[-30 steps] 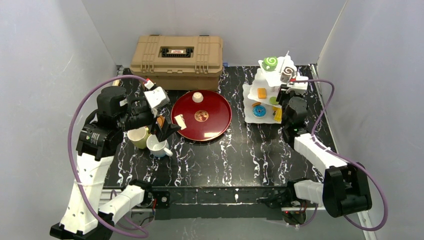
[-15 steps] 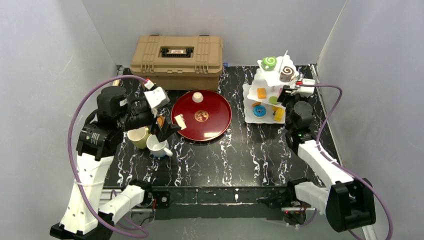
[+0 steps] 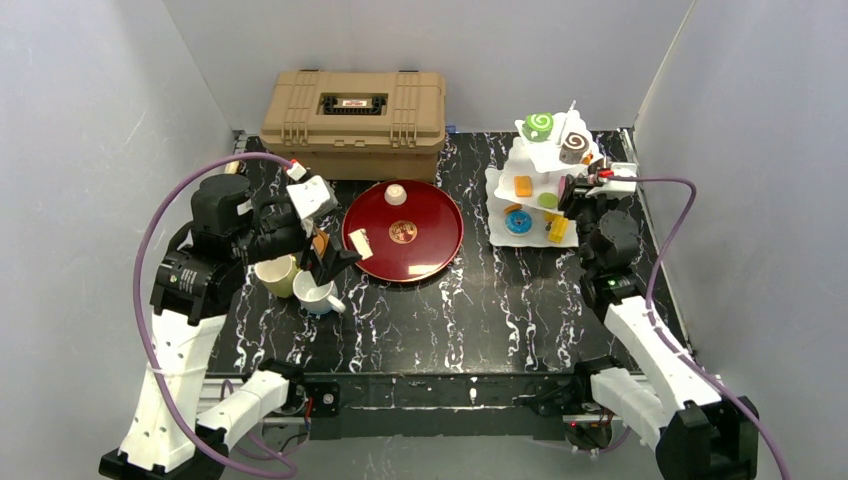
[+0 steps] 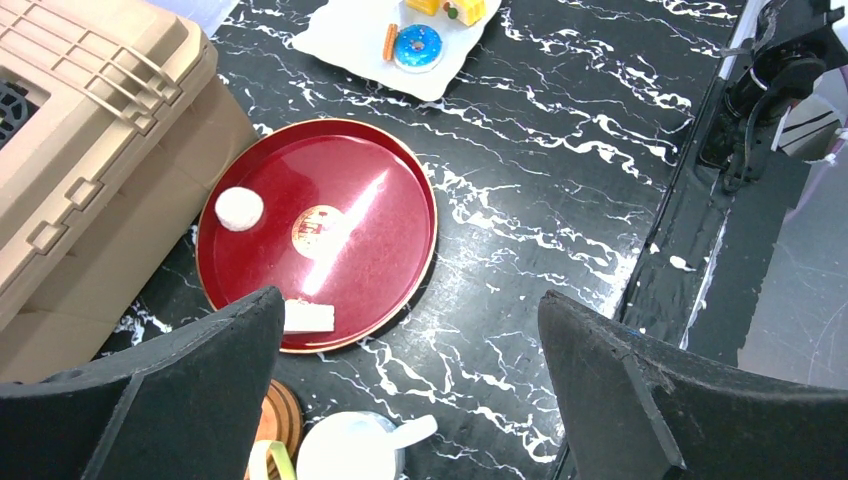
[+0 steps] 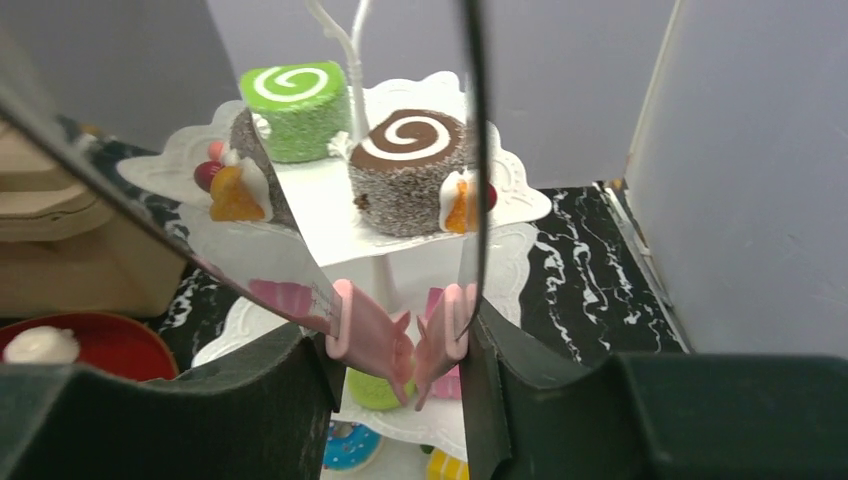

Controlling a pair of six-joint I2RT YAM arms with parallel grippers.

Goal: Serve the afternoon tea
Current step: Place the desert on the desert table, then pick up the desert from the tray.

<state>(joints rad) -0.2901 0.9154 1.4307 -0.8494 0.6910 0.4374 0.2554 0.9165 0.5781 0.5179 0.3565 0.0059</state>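
The left end effector (image 4: pixel 408 305) hangs released over the white mug (image 4: pixel 350 452) left of the red tray (image 4: pixel 370 230), and the right end effector (image 5: pixel 395 350) grasps the metal tongs (image 5: pixel 362 330), tips at the far-right tiered stand (image 5: pixel 320 215) holding swirl rolls (image 5: pixel 410 170).

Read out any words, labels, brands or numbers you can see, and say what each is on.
No text is readable.
On the tan ribbed plastic toolbox lid, a red and white label: too small to read.
On the round red glossy tray, a gold emblem at its centre: blurred, unreadable.
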